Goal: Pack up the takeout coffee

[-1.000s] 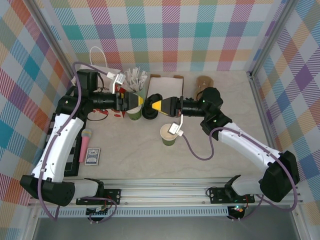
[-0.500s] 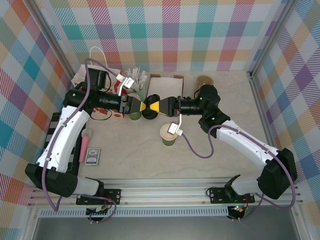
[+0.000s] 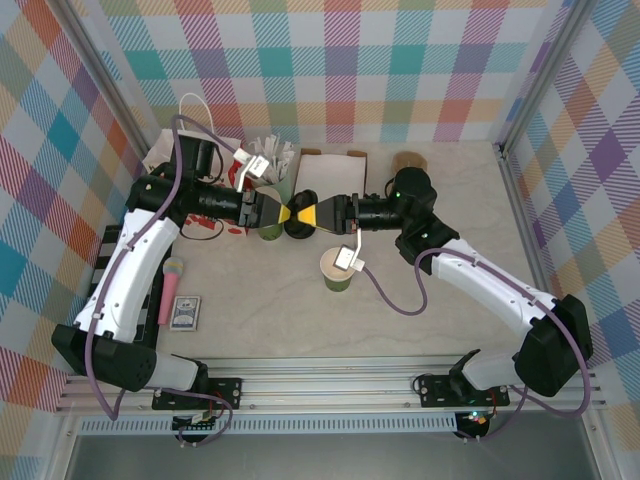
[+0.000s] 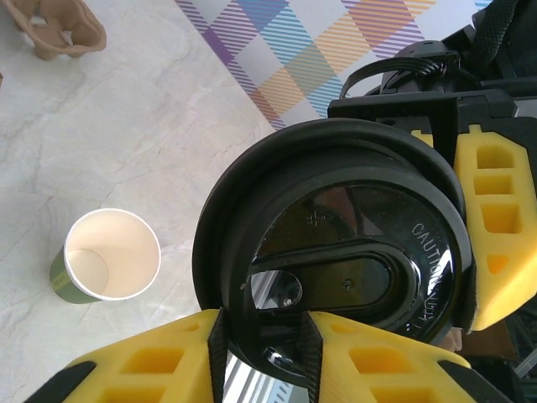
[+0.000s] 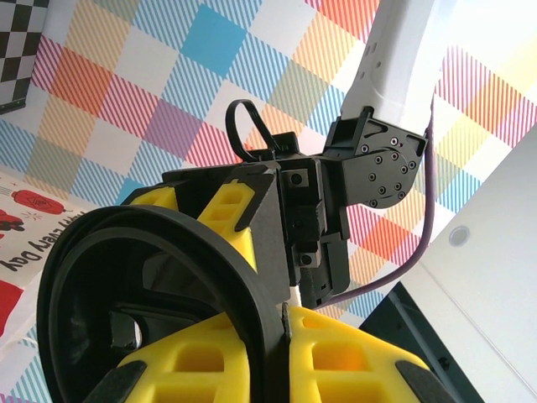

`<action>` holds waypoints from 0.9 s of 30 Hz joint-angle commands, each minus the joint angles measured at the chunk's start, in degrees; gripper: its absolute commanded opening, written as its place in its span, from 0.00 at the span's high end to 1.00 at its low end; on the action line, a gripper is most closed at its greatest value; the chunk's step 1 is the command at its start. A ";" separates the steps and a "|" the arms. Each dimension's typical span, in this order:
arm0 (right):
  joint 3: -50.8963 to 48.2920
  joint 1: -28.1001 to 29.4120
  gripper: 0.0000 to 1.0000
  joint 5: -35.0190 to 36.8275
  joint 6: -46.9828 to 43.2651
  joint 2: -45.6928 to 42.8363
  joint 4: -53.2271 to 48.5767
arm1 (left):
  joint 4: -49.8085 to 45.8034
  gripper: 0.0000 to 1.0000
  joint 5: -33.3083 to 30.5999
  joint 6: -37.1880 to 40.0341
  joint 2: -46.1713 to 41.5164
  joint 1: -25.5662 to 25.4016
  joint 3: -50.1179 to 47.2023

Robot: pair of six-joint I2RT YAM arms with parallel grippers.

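Pinching a loose, glossy, round black plastic lid, the left gripper (image 3: pixel 283 213) and right gripper (image 3: pixel 304 213) both clamp the rim. They point level, tip to tip.

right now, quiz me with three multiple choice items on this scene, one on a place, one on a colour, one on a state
1. Where is the black lid? A flat on the table; B held off the table between both arms' jaws; C in the white bag.
2. What colour are the fingers around it? A red; B yellow; C blue.
3. How does the green cup stand? A lidded; B tipped over; C upright and open.
Answers: 1 B, the top view shows both arms meeting at the lid; 2 B, both wrist views show yellow; 3 C, its cream inside shows from above.
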 commanded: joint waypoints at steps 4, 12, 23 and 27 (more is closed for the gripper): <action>0.80 1.05 1.00 -3.34 -1.42 -1.36 -2.72 | 1.59 0.65 3.95 0.94 0.51 -0.74 2.45; 0.17 1.45 1.00 -2.92 0.33 -1.80 -0.79 | 1.23 0.67 4.07 0.78 1.24 -0.73 1.83; 1.23 1.92 1.00 -2.58 -0.04 -0.83 -1.84 | -0.88 0.94 9.40 5.53 1.43 -1.04 1.39; 1.58 2.02 1.00 -1.88 -0.12 -0.74 -2.83 | -0.81 1.00 9.75 6.02 1.09 -1.52 1.25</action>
